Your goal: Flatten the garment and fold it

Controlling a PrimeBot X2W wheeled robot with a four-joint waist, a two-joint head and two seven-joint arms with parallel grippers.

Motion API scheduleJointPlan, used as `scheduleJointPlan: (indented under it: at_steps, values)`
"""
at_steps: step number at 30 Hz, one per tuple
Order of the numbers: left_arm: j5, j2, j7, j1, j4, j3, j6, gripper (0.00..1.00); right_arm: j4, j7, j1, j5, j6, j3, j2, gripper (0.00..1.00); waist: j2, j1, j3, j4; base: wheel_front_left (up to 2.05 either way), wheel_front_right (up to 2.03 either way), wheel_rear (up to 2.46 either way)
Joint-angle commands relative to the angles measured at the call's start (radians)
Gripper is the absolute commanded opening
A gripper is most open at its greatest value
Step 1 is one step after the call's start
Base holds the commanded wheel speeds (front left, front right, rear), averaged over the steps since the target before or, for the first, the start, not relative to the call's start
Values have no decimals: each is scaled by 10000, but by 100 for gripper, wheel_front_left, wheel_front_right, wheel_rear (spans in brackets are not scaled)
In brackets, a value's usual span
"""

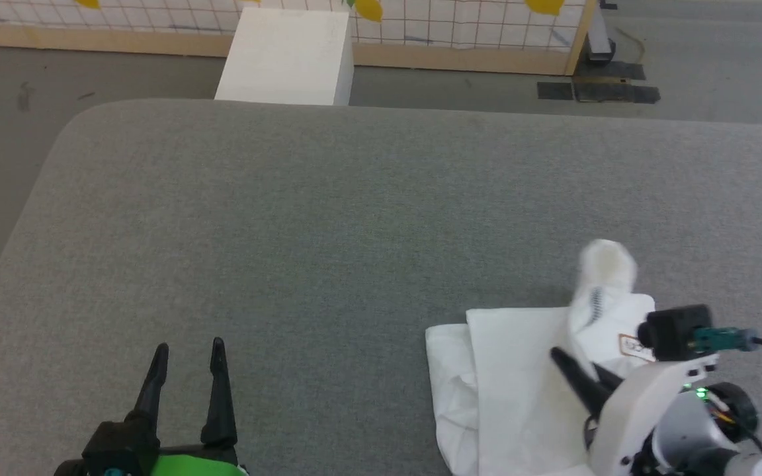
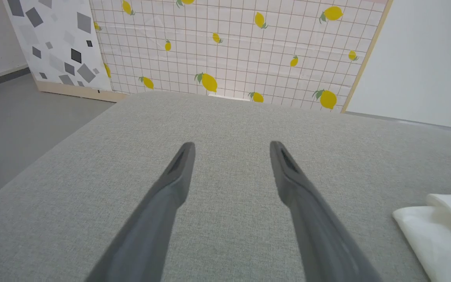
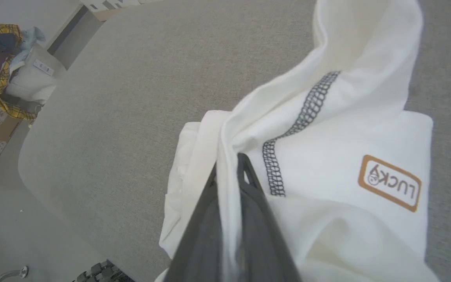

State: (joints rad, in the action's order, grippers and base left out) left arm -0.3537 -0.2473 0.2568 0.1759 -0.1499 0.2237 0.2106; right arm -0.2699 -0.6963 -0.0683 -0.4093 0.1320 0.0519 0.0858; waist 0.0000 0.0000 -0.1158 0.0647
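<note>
Your right gripper (image 3: 228,166) is pinched tight on a fold of the white shirt (image 1: 520,383), with thin fabric caught between its two dark fingers. The shirt lies partly folded on the near right part of the grey padded table (image 1: 354,198). One bunched piece rises above the flat layers just beyond the gripper. Dark seam stitching (image 3: 307,109) runs down that raised piece, and a brown-bordered LUCKY label (image 3: 390,183) sits on the flat panel beside it. Your left gripper (image 1: 189,345) hovers over bare table at the near left, well apart from the shirt, fingers spread wide and holding nothing. A white box (image 1: 288,56) stands beyond the table's far edge.
</note>
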Motion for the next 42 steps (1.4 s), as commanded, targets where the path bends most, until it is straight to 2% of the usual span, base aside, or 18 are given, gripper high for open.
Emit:
scheduleJointPlan:
  at_steps: [1, 9, 19, 26, 27, 28, 29, 33, 37, 42]
  values:
    - [-36, 71, 44, -214, 35, -15, -67, 100, 18, -39, 9, -103, -13, 263, -46, 0, 0, 0, -93, 178, 0, 0, 0]
    - [26, 289, 47, -393, 159, -56, -225, 100, 579, -57, 245, -92, -13, 1582, -83, 0, 0, 0, -249, 642, 0, 0, 0]
    - [152, 580, 48, -483, 336, -138, -469, 100, 2541, -65, 407, 548, -13, 1857, -206, 0, 0, 0, -260, 974, 0, 0, 0]
    - [204, 708, 48, -594, 580, -96, -688, 100, 3952, 338, 613, 930, -13, 1745, -316, 0, 0, 0, -106, 1250, 0, 0, 0]
    - [210, 710, 48, -583, 600, -120, -703, 100, 4133, 423, 678, 1014, -13, 1678, -326, 27, 0, 0, -81, 1264, 0, 0, 0]
    - [217, 709, 49, -563, 615, -146, -715, 100, 4243, 514, 758, 1092, -13, 1642, -334, 67, 0, 0, -49, 1266, 0, 0, 0]
    - [223, 710, 49, -536, 623, -169, -718, 100, 4282, 577, 820, 1104, -13, 1648, -339, 100, 0, 0, -14, 1251, 0, 0, 0]
    - [237, 708, 49, -308, 647, -262, -710, 100, 3943, 558, 986, 763, -13, 1721, -350, 100, 0, 0, 156, 1075, 0, 0, 0]
    - [227, 715, 49, -111, 640, -323, -710, 100, 2858, 286, 949, 397, -13, 1542, -353, 100, 0, 0, 351, 748, 0, 0, 0]
    - [260, 656, 49, 10, 582, -370, -719, 100, 1125, 454, 655, 196, -13, 343, -354, 100, 0, 0, 531, 282, 0, 0, 0]
